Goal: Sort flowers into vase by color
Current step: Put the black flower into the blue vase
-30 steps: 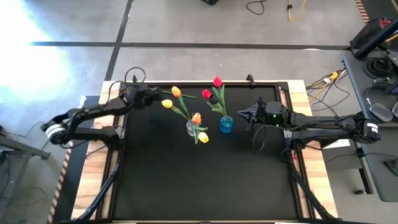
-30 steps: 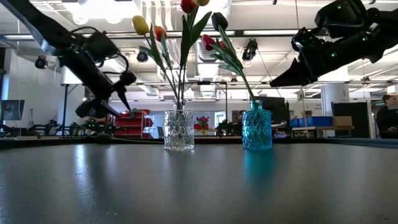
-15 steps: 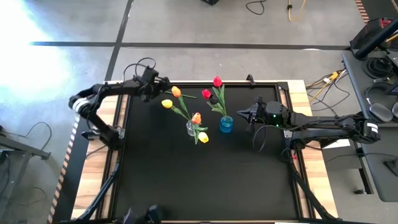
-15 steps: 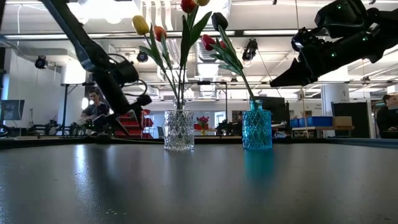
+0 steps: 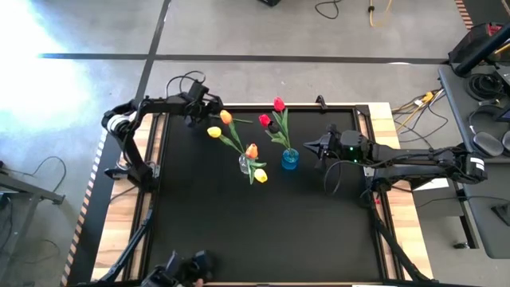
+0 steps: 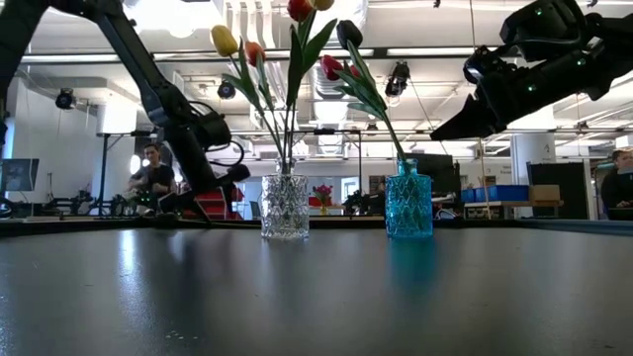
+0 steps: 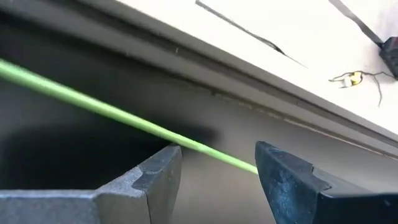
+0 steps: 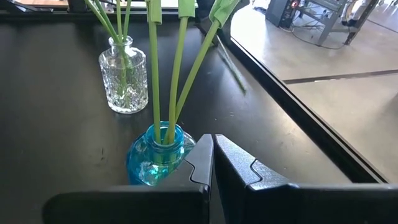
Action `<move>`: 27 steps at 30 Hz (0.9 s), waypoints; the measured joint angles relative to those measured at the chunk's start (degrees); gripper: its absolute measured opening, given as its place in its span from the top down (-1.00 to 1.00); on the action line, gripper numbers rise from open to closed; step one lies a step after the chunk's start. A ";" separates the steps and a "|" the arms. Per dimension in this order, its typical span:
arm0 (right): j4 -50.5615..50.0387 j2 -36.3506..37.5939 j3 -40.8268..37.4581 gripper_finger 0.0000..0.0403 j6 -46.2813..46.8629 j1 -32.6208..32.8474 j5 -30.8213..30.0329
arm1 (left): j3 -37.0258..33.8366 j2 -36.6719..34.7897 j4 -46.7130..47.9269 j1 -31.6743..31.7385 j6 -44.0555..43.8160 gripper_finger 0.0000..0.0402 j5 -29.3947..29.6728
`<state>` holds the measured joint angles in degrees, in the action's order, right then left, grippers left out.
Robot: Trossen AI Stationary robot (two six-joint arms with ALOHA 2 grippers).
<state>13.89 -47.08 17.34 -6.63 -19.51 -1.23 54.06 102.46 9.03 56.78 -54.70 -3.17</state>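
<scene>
A clear glass vase [image 5: 245,164] [image 6: 284,206] stands mid-table holding yellow and orange tulips. Right of it, a blue vase [image 5: 289,159] [image 8: 153,158] holds red tulips [image 5: 278,104]. One more thin green stem [image 7: 124,115] [image 5: 241,122] lies flat on the black mat by the far edge; its head is hidden. My left gripper [image 7: 217,168] [image 5: 209,110] is open and low over that stem, one finger on each side, the stem crossing just past the fingertips. My right gripper [image 8: 212,152] [image 5: 312,146] is shut and hovers right of the blue vase.
The raised table frame and far wooden edge [image 7: 249,74] run close behind the lying stem. Leaning tulip stems [image 6: 297,89] fan out above both vases. The near half of the black mat [image 5: 263,231] holds nothing. People and lab equipment show beyond the table in the low view.
My left gripper has moved toward the table's far edge and to the right, coming down close to the mat beside the clear vase's leaning flowers. Its elbow has swung in to the right and toward the far edge. Vases, flowers and the right arm have stayed put.
</scene>
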 joint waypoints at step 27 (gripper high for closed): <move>-0.11 0.01 0.00 0.95 -0.44 0.00 0.17 | -1.90 0.08 -7.74 3.56 1.11 0.30 4.46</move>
<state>13.78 -47.08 17.34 -7.07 -19.51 -1.06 52.16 102.54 1.29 60.34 -53.59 1.29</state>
